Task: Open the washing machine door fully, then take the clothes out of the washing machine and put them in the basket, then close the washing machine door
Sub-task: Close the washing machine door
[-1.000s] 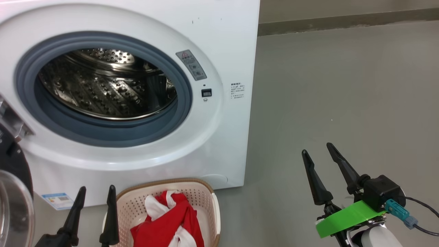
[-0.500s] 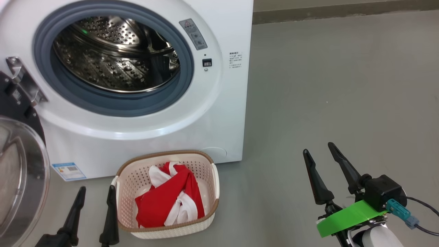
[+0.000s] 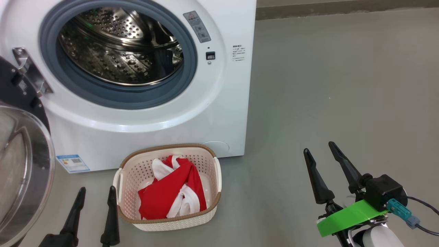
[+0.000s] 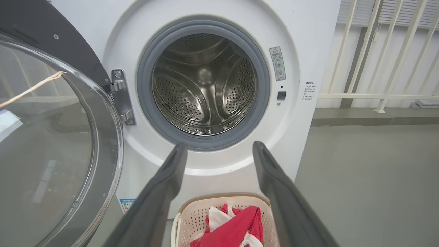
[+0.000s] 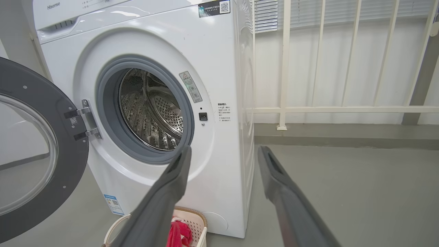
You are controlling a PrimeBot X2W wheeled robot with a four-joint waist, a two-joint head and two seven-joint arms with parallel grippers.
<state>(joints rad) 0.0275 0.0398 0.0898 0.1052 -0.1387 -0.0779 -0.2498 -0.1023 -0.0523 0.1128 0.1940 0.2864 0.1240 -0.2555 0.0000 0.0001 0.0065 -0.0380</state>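
Observation:
The white washing machine (image 3: 219,113) (image 4: 308,51) (image 5: 223,61) stands with its steel drum (image 3: 120,48) (image 4: 204,85) bare inside. Its round black washing machine door (image 3: 20,164) (image 4: 51,137) (image 5: 31,154) hangs swung wide open at the left. On the floor before the machine sits the cream basket (image 3: 168,219) (image 4: 192,219) (image 5: 195,223), with the red and white clothes (image 3: 168,197) (image 4: 236,228) (image 5: 178,235) inside it. My left gripper (image 3: 97,190) (image 4: 219,147) is open just left of the basket, nothing between its fingers. My right gripper (image 3: 318,146) (image 5: 223,151) is open over bare floor, well to the basket's right.
Grey floor (image 3: 343,85) stretches to the right of the machine. A white railing (image 5: 343,109) and a wall (image 4: 377,51) run behind it. The open door's glass bowl (image 3: 24,171) bulges out at the far left, close to my left arm.
I have rolled back, so the whole basket now shows in front of the machine. Both grippers stay open; the clothes lie still.

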